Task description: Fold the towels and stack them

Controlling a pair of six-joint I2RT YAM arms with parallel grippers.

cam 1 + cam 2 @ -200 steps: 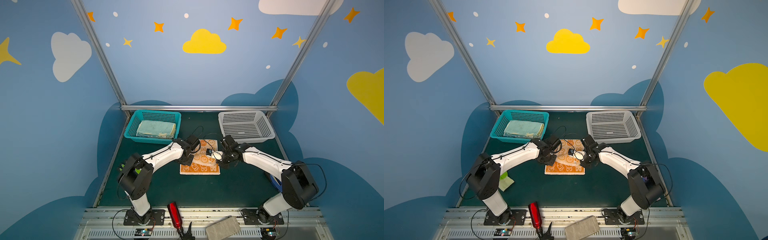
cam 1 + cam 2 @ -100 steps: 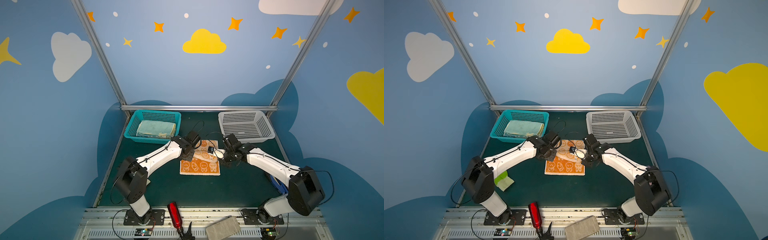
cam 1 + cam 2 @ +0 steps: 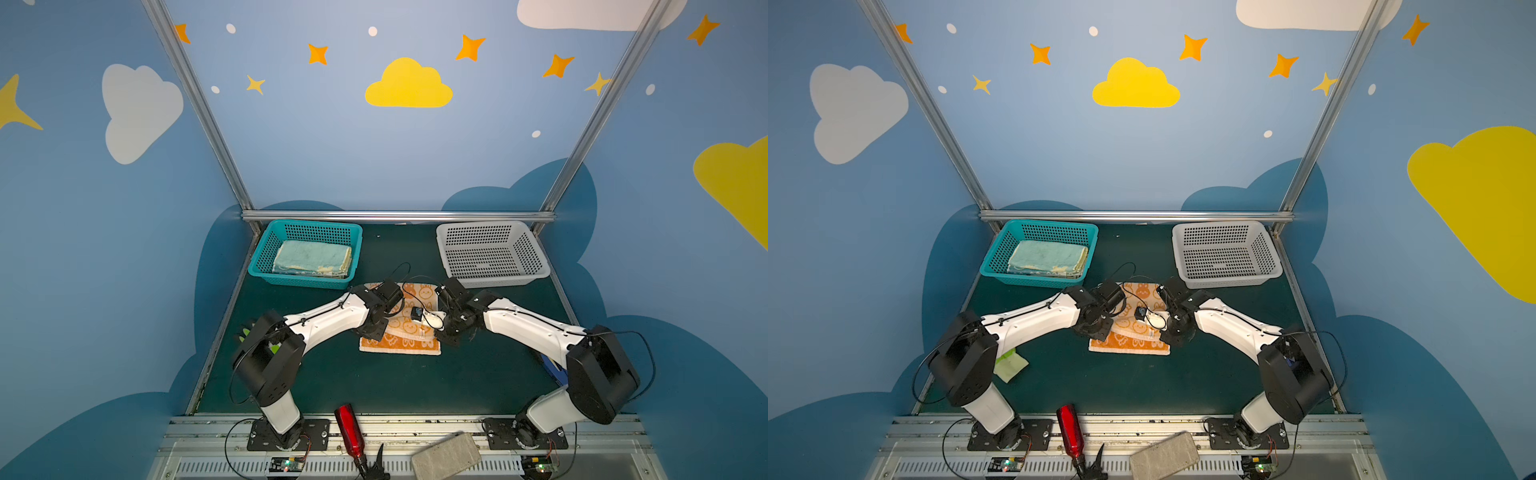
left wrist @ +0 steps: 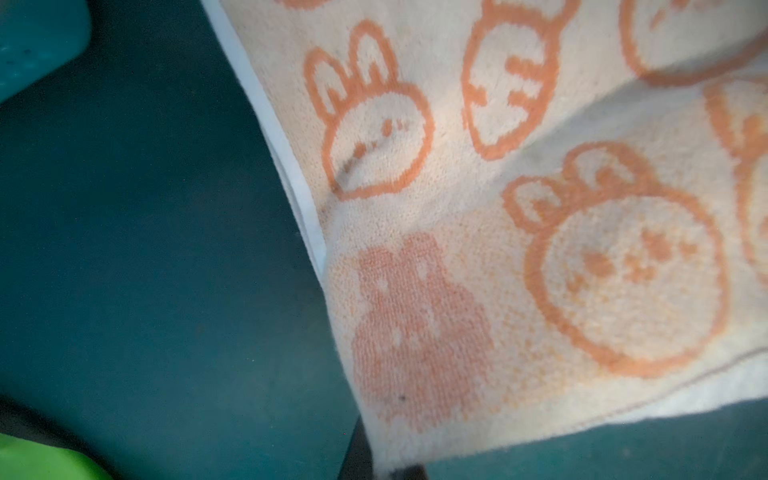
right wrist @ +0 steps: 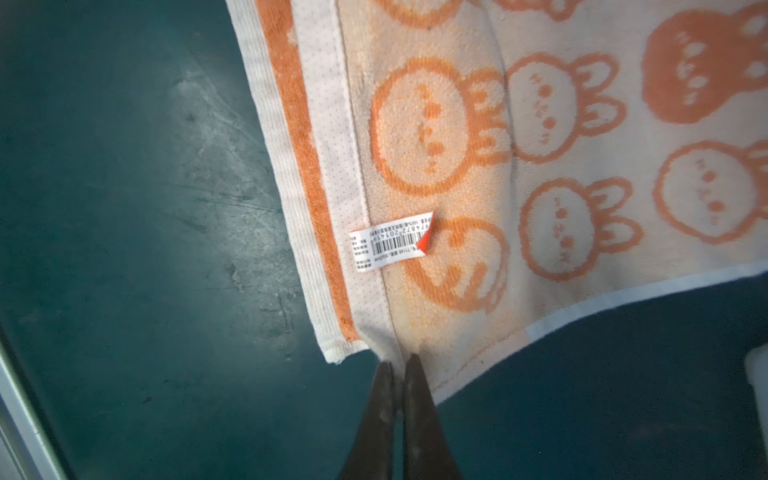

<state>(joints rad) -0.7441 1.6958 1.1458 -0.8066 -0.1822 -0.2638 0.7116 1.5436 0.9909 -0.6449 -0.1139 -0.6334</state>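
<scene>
My right pincer [image 5: 398, 365] is pinched tight on a corner of the orange-and-cream terry towel with rabbit faces [image 5: 540, 166]. A white barcode tag [image 5: 390, 243] sits just ahead of its tips.

My left pincer [image 3: 371, 332] is at the towel's opposite side. A corner reaches its tips, but I cannot tell whether it grips.

The towel lies partly folded on the dark green table [image 3: 374, 386], between both pincers.

Beyond my left pincer, folded pale blue towels [image 3: 311, 255] sit in a teal plastic basket [image 3: 266, 262].

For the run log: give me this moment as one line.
orange towel: mid-fold | right gripper: shut on its corner | left gripper: state unclear | teal basket: folded towels inside
</scene>
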